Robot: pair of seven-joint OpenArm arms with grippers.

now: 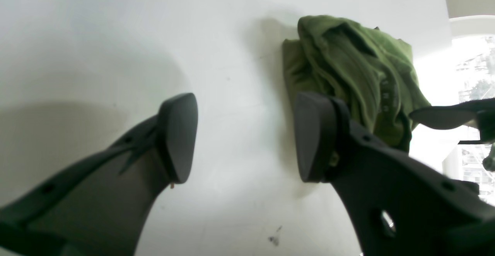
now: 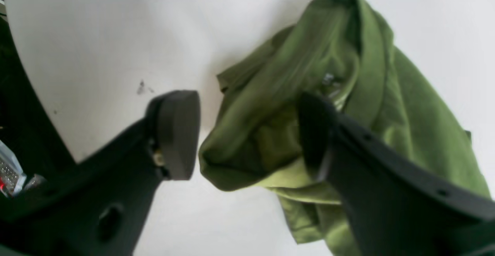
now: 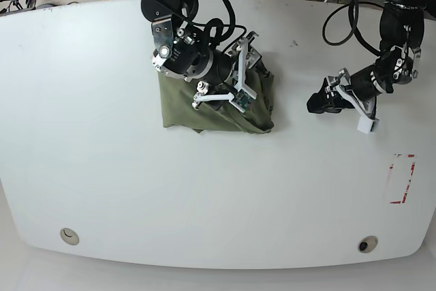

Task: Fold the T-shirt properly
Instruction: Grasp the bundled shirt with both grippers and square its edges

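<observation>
Two arms reach over the white table from its twelve o'clock edge. In the base view the right gripper leans down over the T-shirt, which lies bunched in an olive heap a little toward twelve o'clock from the table's middle. Its jaws stand apart; the right wrist view shows cloth lying between them, not pinched. The left gripper hangs at about two o'clock, well apart from the shirt, elbow bent, jaws spread over bare tabletop and holding nothing.
</observation>
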